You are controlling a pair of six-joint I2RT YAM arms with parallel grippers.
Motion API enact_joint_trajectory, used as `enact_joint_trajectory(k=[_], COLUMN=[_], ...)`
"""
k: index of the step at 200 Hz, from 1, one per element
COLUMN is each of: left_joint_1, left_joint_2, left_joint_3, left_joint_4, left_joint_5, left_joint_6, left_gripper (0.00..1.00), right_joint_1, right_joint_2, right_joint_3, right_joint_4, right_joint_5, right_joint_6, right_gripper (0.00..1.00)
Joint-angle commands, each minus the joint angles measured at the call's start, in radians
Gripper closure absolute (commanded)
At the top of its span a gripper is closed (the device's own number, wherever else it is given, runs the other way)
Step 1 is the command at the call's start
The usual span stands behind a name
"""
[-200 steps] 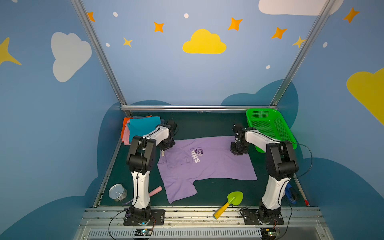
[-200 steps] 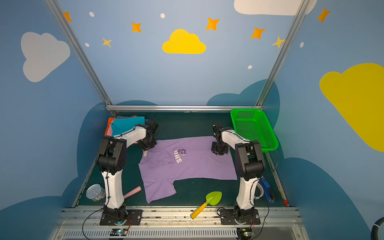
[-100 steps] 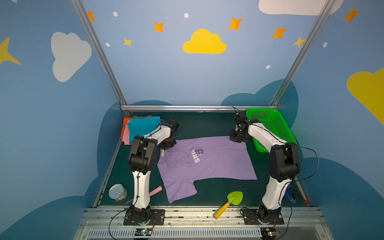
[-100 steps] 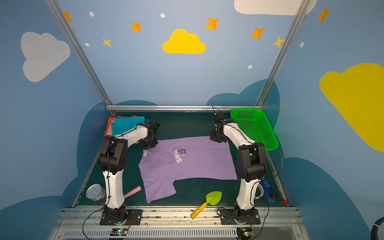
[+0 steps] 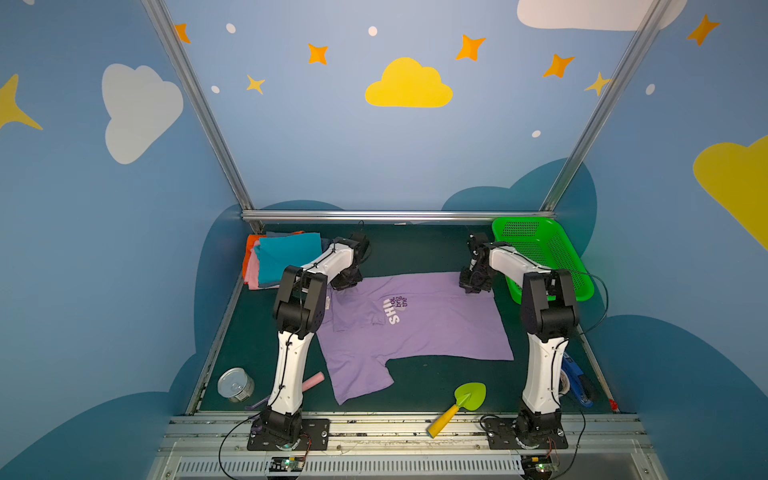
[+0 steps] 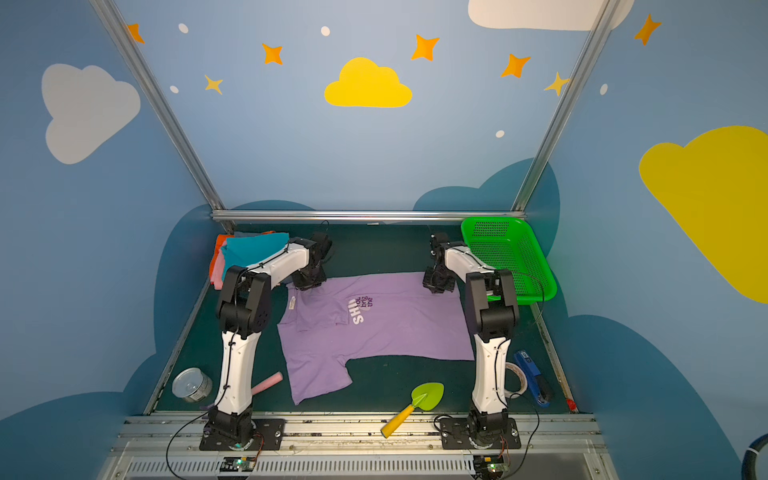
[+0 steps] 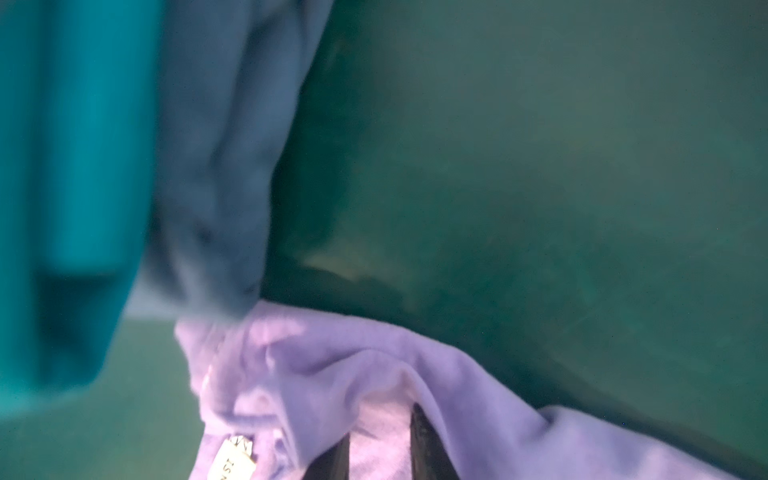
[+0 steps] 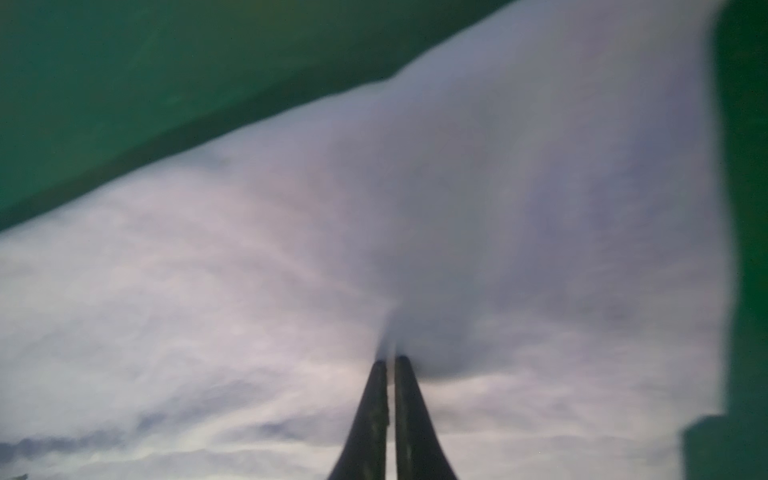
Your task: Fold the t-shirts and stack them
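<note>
A lavender t-shirt [image 5: 415,332] [image 6: 386,328] with white "SHINE" print lies spread on the dark green mat. My left gripper [image 5: 347,284] [image 6: 309,284] sits at its far left corner. In the left wrist view the gripper [image 7: 380,428] is open at a raised fold of the lavender t-shirt [image 7: 332,365]. My right gripper [image 5: 473,286] [image 6: 436,286] is at the far right corner. In the right wrist view the gripper [image 8: 390,359] pinches a pucker of the lavender t-shirt [image 8: 374,208]. Folded t-shirts [image 5: 282,257] [image 6: 249,249], teal on top, are stacked at the far left.
A green basket [image 5: 540,253] stands at the far right, close to the right arm. Near the front edge lie a tin can [image 5: 235,384], a pink stick [image 5: 313,380], a green and yellow trowel [image 5: 461,403], a blue tool [image 5: 577,382] and a tape roll [image 6: 515,380].
My right gripper went back toward the far edge, then came down on the shirt's far right corner and closed on the cloth. The left arm has moved to the right and a little toward the far edge.
</note>
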Motion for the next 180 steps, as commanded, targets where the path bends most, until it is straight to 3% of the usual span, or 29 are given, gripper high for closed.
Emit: enact_joint_trajectory(k=[1, 43, 115, 153, 180], left_joint_1=[0.007, 0.016, -0.002, -0.014, -0.03], left_joint_2=[0.067, 0.056, 0.006, -0.197, -0.448], left_joint_3=[0.038, 0.089, 0.176, 0.087, -0.132], left_joint_4=[0.0, -0.022, -0.059, -0.066, -0.031], left_joint_5=[0.023, 0.025, 0.074, 0.039, 0.006], left_joint_6=[0.029, 0.048, 0.046, 0.038, 0.01], left_gripper=[0.72, 0.71, 0.71, 0.69, 0.68], right_joint_1=[-0.063, -0.119, -0.048, 0.037, 0.111], right_joint_2=[-0.026, -0.061, -0.123, -0.217, -0.358], right_joint_3=[-0.001, -0.015, -0.012, -0.047, -0.153], right_joint_4=[-0.021, -0.019, -0.022, -0.031, 0.001], right_joint_5=[0.001, -0.014, -0.046, 0.007, 0.092], right_joint_6=[0.015, 0.008, 0.007, 0.008, 0.027], right_gripper=[0.9, 0.9, 0.9, 0.9, 0.92])
